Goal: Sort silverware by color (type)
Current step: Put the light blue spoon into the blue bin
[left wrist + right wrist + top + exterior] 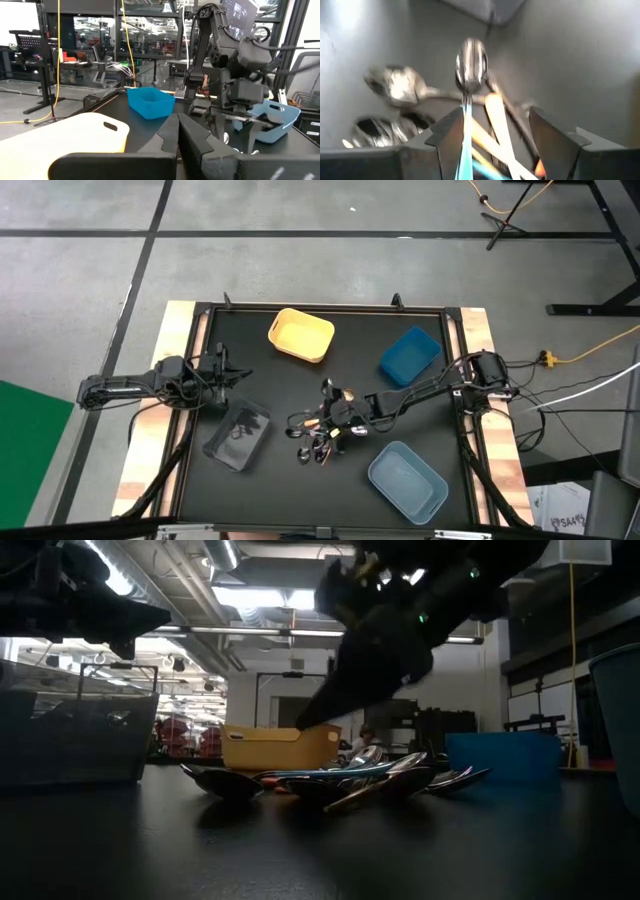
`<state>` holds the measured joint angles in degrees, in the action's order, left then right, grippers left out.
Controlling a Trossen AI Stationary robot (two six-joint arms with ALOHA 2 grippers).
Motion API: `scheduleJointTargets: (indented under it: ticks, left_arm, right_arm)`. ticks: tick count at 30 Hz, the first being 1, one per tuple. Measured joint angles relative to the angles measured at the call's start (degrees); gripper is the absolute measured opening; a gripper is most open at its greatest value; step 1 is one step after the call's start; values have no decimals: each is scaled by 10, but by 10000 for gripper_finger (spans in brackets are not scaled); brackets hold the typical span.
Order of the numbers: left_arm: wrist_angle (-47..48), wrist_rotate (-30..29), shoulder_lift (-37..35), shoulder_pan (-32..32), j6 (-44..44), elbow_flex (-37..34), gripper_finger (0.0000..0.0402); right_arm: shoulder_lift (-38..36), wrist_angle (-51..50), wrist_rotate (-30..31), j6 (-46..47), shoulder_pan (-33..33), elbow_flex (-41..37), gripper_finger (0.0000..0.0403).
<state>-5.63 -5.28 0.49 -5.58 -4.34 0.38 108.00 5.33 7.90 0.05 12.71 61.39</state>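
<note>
The right gripper hung low over the silverware heaped at the middle of the black table, its two fingers spread wide and holding nothing. Seen from the right wrist, the fingers stood on either side of a spoon with a light-blue handle, its silver bowl pointing away from the gripper, and an orange-handled piece lay in the gap beside it; whether a fingertip touched the metal could not be told. More silver spoons lay off to one side of that pair. From table height the pile sprawled flat on the tabletop, bowls and handles crossing one another, with the right arm's dark bulk directly above it. The left gripper waited at the table's left side, fingers pressed together and empty, next to a clear bin holding some dark pieces. A yellow bin sat toward the far edge, a blue bin to its right, and a grey-blue bin near the front right, all apart from the pile.
</note>
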Motion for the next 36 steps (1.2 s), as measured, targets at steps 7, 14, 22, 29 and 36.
scheduleJointTargets:
  ticks: [7, 14, 22, 29, 36]
  left_arm:
    - [2, 0, 0, 0, 0, 0, 0]
    - [5, 0, 0, 0, 0, 0, 0]
    - [5, 0, 0, 0, 0, 0, 0]
    - [7, -2, 0, 0, 0, 0, 0]
    - [7, -2, 0, 0, 0, 0, 0]
  right_arm:
    - [8, 4, -4, 1, 0, 0, 215]
    - [11, 5, 0, 1, 0, 0, 215]
    - [25, 10, 0, -3, 0, -1, 215]
    - [35, 7, -7, 1, -4, -1, 215]
    - [47, 15, -34, 28, -17, 0, 215]
